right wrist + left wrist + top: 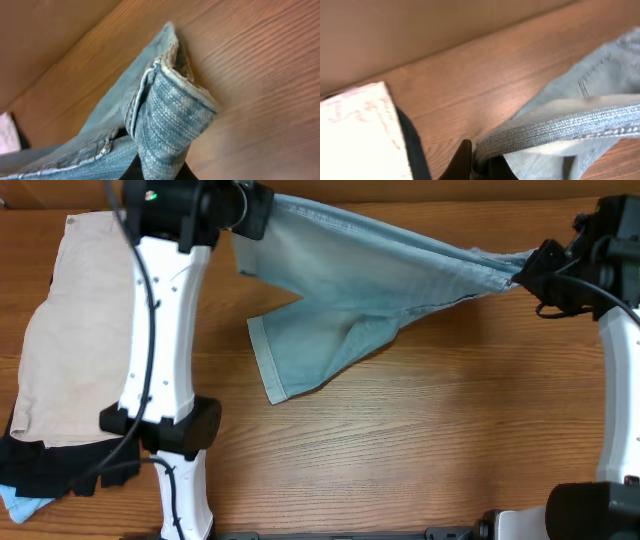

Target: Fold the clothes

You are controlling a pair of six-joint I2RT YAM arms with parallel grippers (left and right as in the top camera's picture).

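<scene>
Stretching the light blue denim jeans [370,290] over the brown wooden surface [420,450].
Left jaws and right jaws pinch its ends tight; next, probably fold one half over.

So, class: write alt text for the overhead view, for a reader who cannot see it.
Two arms hold pale blue denim stretched between the left gripper and right gripper over a wooden table, one leg resting on it. A folded beige garment lies at the left.
</scene>
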